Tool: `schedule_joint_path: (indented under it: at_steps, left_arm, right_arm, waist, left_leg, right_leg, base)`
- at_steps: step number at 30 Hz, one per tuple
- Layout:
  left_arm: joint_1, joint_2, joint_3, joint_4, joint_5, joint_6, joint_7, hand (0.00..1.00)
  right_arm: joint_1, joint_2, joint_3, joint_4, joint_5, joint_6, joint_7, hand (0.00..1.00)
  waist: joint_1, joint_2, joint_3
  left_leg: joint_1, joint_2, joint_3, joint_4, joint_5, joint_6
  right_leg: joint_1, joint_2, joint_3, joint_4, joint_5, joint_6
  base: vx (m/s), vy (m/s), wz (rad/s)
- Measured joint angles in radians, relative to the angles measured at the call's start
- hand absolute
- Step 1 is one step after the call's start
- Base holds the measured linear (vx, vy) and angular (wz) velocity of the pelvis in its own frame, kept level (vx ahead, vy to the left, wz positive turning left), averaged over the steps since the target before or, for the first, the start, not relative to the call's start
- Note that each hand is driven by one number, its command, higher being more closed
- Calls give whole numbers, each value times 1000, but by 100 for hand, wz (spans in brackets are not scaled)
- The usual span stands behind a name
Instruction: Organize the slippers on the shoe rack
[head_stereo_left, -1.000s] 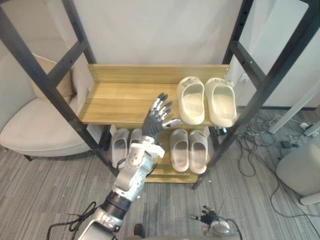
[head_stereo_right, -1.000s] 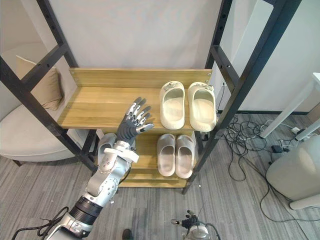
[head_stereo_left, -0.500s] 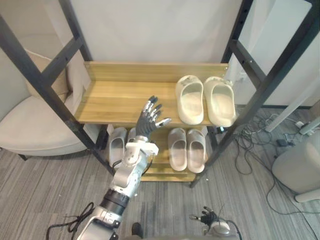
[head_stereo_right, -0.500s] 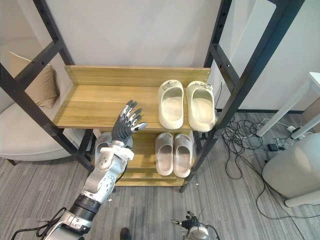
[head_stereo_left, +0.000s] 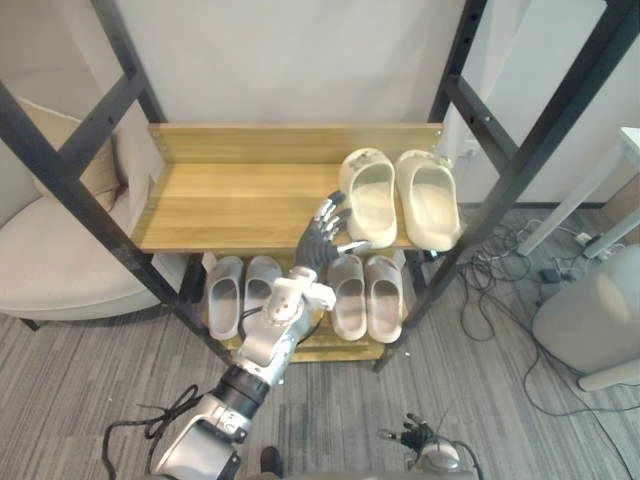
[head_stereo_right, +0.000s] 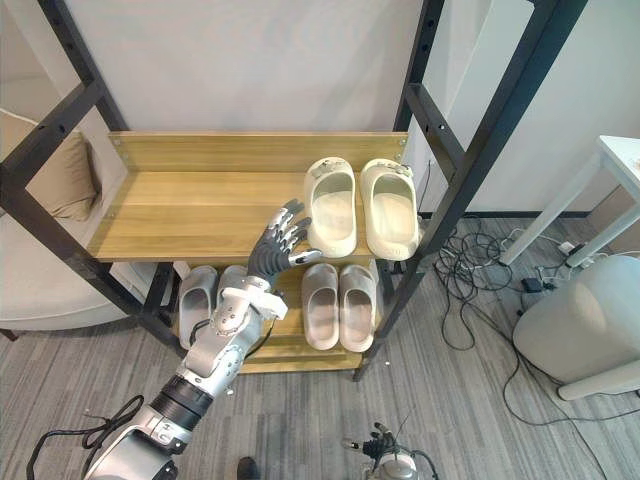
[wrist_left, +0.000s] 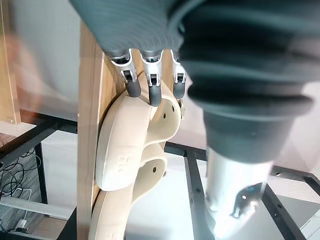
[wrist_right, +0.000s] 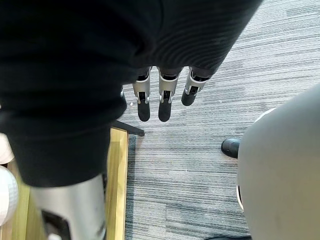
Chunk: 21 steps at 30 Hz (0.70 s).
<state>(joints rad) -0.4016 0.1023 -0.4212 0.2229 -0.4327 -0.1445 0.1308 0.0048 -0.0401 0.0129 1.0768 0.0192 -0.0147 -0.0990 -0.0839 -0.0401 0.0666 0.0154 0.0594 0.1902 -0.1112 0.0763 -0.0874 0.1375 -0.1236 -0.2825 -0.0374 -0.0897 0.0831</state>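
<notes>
Slippers first: a cream pair (head_stereo_left: 372, 205) sits at the right end of the shoe rack's (head_stereo_left: 230, 200) upper shelf, and two grey pairs (head_stereo_left: 347, 295) sit on the shelf below. The left hand (head_stereo_left: 325, 232), fingers straight and holding nothing, is at the outer edge of the cream pair, seemingly just touching it. This looks like the straightening step. Next would be a gentle sideways nudge or a grasp. The right hand (wrist_right: 159, 100) hangs open over the floor.

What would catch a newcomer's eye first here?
The open left robot hand reaches over the rack's upper shelf, fingertips at the side of the cream slippers on its right end. Two grey pairs sit on the lower shelf; the right robot hand hangs low over the floor.
</notes>
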Motion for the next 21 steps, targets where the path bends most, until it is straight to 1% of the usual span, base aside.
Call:
schedule_joint_path:
  at_steps: [5,21]
  left_arm:
    - [-1,0,0,0,0,-1,0,0]
    - [-10,2,-2,7,0,3,2,0]
  right_arm:
    - [1,-1,0,0,0,0,0,0]
    - [1,-1,-2,0,0,-3,-2,0]
  waist:
    - [-1,4,-3]
    - [-4,5,-3]
  left_leg:
    - [0,1,10,0,-1,0]
    - [0,1,8,0,0,0]
  right_leg:
    - [-7,0,15,-1,3,0]
    - [-7,0,15,-1,4,0]
  base:
    - [-4,7,-8]
    - [0,0,0]
